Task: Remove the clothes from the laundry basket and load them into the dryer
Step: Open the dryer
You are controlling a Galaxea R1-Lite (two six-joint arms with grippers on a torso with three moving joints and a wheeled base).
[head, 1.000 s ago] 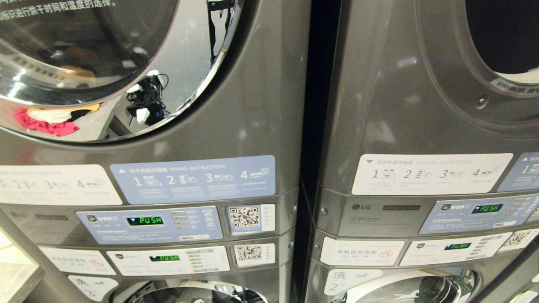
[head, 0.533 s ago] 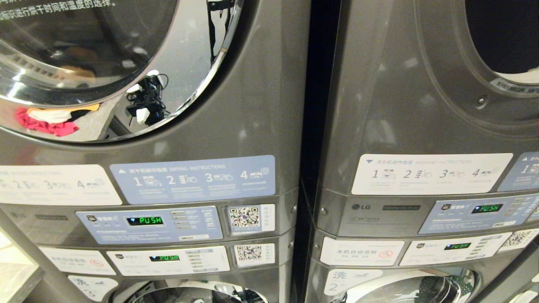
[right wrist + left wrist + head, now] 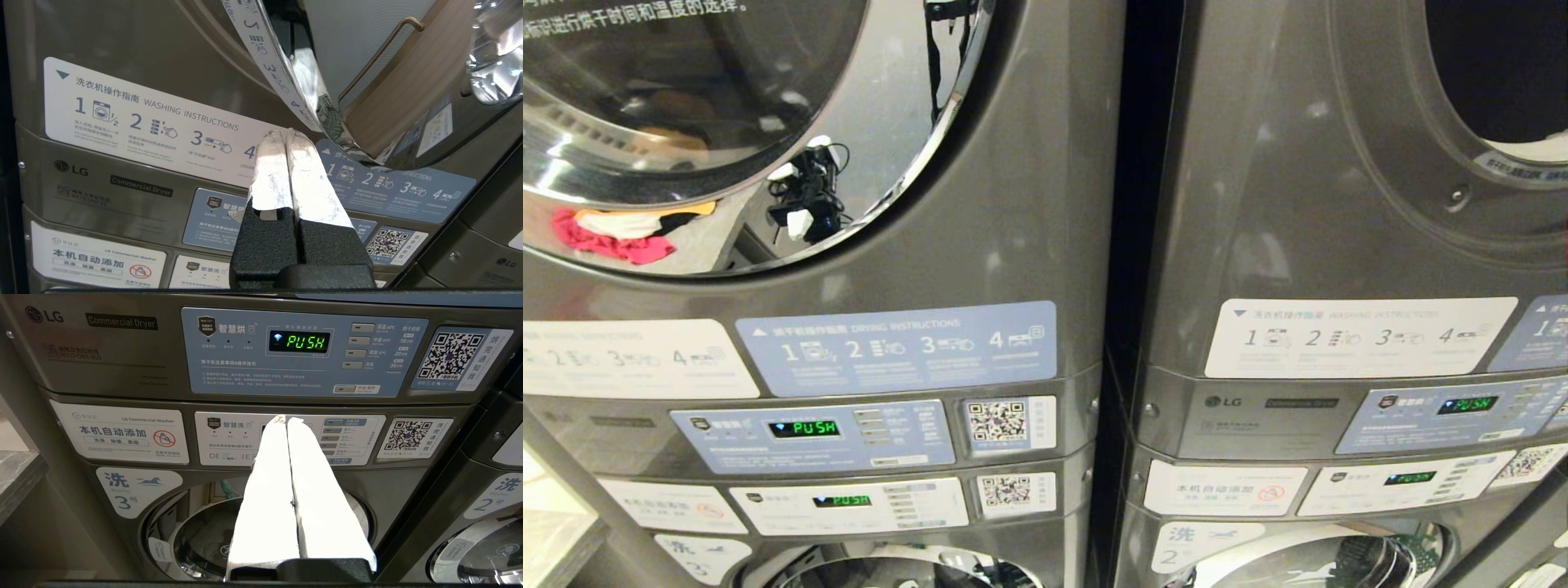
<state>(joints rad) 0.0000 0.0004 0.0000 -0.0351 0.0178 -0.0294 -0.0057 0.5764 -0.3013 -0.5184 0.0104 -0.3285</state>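
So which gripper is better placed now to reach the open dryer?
Probably the right. The right gripper, shut and empty, sits close below the open dryer door of the right-hand machine. The left gripper, also shut, faces the left machine's control panel.

grey dryer (image 3: 1013, 204); green display (image 3: 805, 428)
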